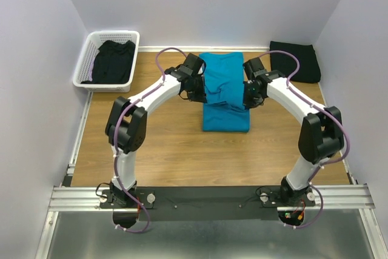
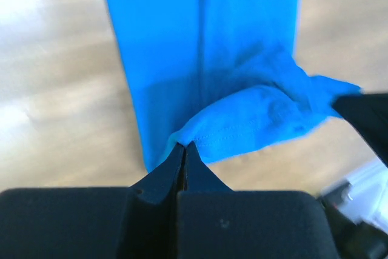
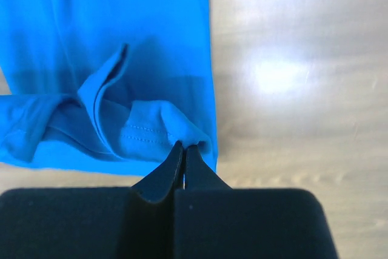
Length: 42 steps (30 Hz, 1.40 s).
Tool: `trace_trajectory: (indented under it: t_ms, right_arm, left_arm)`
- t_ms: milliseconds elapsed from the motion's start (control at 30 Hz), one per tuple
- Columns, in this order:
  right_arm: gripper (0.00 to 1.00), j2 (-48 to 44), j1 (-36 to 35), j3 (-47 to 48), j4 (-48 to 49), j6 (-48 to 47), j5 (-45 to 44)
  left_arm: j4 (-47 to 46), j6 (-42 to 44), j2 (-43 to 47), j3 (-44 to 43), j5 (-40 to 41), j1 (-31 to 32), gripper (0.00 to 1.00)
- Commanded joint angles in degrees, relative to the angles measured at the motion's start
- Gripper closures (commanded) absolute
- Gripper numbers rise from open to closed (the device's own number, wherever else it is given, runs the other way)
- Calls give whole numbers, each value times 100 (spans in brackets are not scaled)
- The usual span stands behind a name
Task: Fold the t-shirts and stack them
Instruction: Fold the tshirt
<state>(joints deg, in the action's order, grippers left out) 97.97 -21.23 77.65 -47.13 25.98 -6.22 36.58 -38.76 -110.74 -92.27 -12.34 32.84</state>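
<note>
Closed fingertips of the left gripper (image 2: 183, 147) and right gripper (image 3: 183, 145) each pinch a hemmed edge of the teal t-shirt (image 1: 225, 98), which lies lengthwise mid-tabletop (image 1: 157, 144), toward the far edge. One black t-shirt (image 1: 295, 60) lies folded in the far right corner; black garments (image 1: 112, 62) fill the white basket (image 1: 83, 59) at the far left corner

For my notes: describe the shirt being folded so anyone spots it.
On the wooden table, look centre. The teal-blue t-shirt lies there, partly folded. It alone is bright; the clothes in the basket and the corner pile are black.
</note>
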Motion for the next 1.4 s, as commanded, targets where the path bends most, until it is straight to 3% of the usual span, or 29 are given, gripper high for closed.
trace_trajectory:
  t_ms: [0, 200, 500, 967, 1033, 1100, 1133, 1167, 1200, 1267, 1367]
  right_arm:
    - [100, 459, 128, 400, 362, -479, -398]
    - [99, 995, 260, 673, 617, -673, -459]
    - [99, 1198, 357, 603, 934, -743, -442]
    - [99, 1540, 392, 585, 1347, -848, -485]
    - [95, 1593, 392, 620, 1373, -884, -512]
    - [86, 1611, 392, 655, 1356, -954, -608]
    - [79, 1611, 392, 707, 1356, -980, -591]
    - [65, 1550, 392, 725, 1356, -1068, -574]
    - [59, 1488, 392, 734, 1356, -1103, -495]
    - [47, 1252, 383, 734, 1356, -1147, -372]
    - [39, 927, 331, 682, 1365, -1147, -179]
  left_arm:
    - [210, 413, -543, -440, 469, -216, 99]
    - [-89, 510, -976, -652, 856, -375, 100]
    - [-739, 651, -1064, -617, 777, -384, 100]
    - [-1021, 580, -1538, -758, 636, -410, 99]
    - [-1082, 554, -1591, -749, 566, -436, 94]
    - [-1188, 502, -1522, -705, 522, -445, 81]
    - [-1223, 475, -1486, -679, 496, -454, 76]
    - [-1267, 458, -1416, -617, 487, -463, 70]
    - [-1398, 405, -1337, -565, 487, -463, 53]
    - [-1565, 335, -1004, -389, 548, -471, 33]
    - [-1601, 273, -538, -187, 592, -463, 25]
